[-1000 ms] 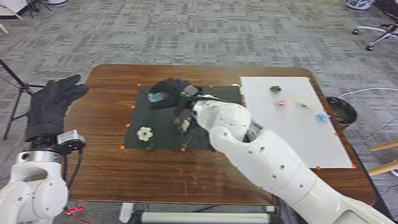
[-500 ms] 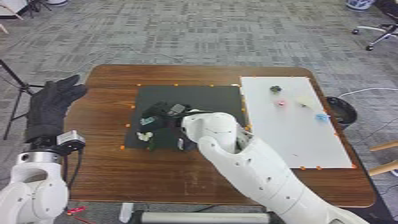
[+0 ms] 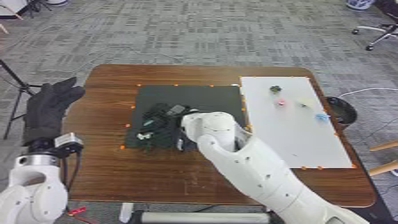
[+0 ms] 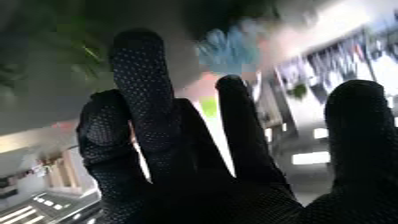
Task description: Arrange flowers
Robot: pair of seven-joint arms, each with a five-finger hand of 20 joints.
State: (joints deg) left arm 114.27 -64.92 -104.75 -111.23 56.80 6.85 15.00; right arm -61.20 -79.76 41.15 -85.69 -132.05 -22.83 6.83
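My right hand [image 3: 158, 119] is low over the lower left part of the black mat [image 3: 206, 96] in the head view, right by the white flower [image 3: 145, 135], which it partly covers. In the right wrist view the right hand [image 4: 169, 145] has its fingers straight and parted, curled round nothing. Beyond the fingertips are a blurred blue flower [image 4: 229, 51] and a bright green patch [image 4: 209, 106]. My left hand [image 3: 50, 106] stands raised and open off the table's left edge. A pink flower [image 3: 281, 102] and a blue flower [image 3: 322, 117] lie on the white board [image 3: 289, 135].
The white board also holds a dark green piece [image 3: 275, 89] and a pale yellow flower [image 3: 305, 104]. Brown table [image 3: 133, 172] surrounds the mat, with small orange markers along the edges. A black bin [image 3: 341, 111] stands off the table's right side.
My right hand has come from the mat's upper middle down and left to the white flower, now partly covering it. The left hand has hardly moved.
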